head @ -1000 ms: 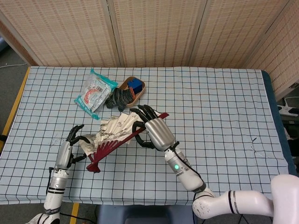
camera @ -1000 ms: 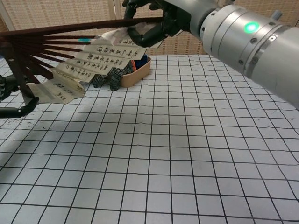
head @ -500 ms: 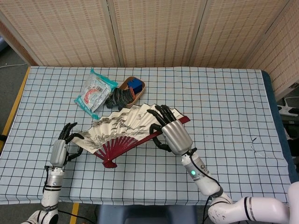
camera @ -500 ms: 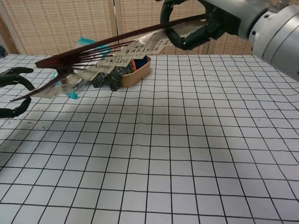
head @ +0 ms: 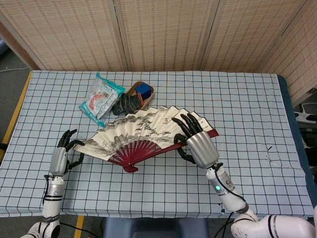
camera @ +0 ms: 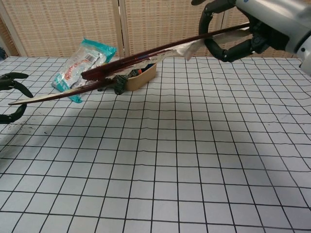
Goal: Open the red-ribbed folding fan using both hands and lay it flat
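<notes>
The folding fan point(head: 143, 134) is spread wide across the middle of the head view, its painted leaf arcing from centre left up toward the right, the red ribs converging at the pivot low in the centre. In the chest view it shows edge-on as a thin dark line slanting from the left edge up to the upper right, so I judge it is held clear of the worktop point(head: 237, 104) on the right side at least, not yet lying flat.

It will handle light and delicate, I think: thin slats that flex, and a paper leaf that could crease or tear if pinched. The stiff outer guard sticks are the sensible places to hold, never the leaf itself.

My right hand point(head: 198, 141), right of centre in the head view, has its fingers curled around the right guard stick; the chest view shows them wrapped over the dark rib in the upper right corner, so this hand carries the fan.

My left hand point(head: 63, 153) sits at the lower left of the head view with fingers apart and loosely curved. The tip of the left guard ends between them; in the chest view the fingers point(camera: 14, 82) bracket the stick's end, so I read this hand as holding it.

Above the fan, a plastic packet point(head: 100, 97) and a small wooden box point(head: 141, 91) sit near the upper left.
</notes>
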### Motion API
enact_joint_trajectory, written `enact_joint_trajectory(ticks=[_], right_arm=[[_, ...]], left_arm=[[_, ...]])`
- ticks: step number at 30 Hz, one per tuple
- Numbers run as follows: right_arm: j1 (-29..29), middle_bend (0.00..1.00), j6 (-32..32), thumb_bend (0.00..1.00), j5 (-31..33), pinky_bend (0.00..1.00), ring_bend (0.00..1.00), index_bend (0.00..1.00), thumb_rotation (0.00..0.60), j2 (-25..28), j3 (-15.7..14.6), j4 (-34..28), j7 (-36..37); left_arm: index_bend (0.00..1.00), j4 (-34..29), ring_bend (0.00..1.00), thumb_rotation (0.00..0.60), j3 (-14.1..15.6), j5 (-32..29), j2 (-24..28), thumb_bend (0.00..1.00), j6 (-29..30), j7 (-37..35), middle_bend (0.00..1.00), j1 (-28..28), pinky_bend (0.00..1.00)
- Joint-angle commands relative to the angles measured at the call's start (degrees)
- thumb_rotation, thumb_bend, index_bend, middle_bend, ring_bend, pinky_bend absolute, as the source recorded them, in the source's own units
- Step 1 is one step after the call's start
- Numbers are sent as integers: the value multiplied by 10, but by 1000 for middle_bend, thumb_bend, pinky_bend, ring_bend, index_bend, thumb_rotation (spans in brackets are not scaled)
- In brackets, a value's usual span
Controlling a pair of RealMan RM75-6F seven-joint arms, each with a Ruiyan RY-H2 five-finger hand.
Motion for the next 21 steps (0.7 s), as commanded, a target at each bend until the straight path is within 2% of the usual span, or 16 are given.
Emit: enact_joint_trajectory(ticks=[1,10,17,19,21], right_arm=[[-12,103,12,618,-13,0,0,684,600,-1,-8,17,8],[-35,103,26,617,-17,0,0,673,600,-13,-15,59,36],[-59,103,30,617,-22,0,0,652,600,-16,-31,100,71],[-71,102,27,616,-27,0,0,553,600,-6,-47,106,75],[-84,84,19,598,-34,0,0,341,600,8,-72,113,70]], left_arm=[[412,12,0,600,0,-1,-4,458,-1,-7,93,-1,115],[406,38,0,600,-1,-3,-10,463,-4,-11,93,-5,111],[400,64,0,600,6,2,-17,463,-3,-26,93,-5,109],[392,65,0,600,6,2,-16,463,1,-31,93,-4,109],[379,66,0,600,8,4,-14,464,4,-36,92,-3,110]])
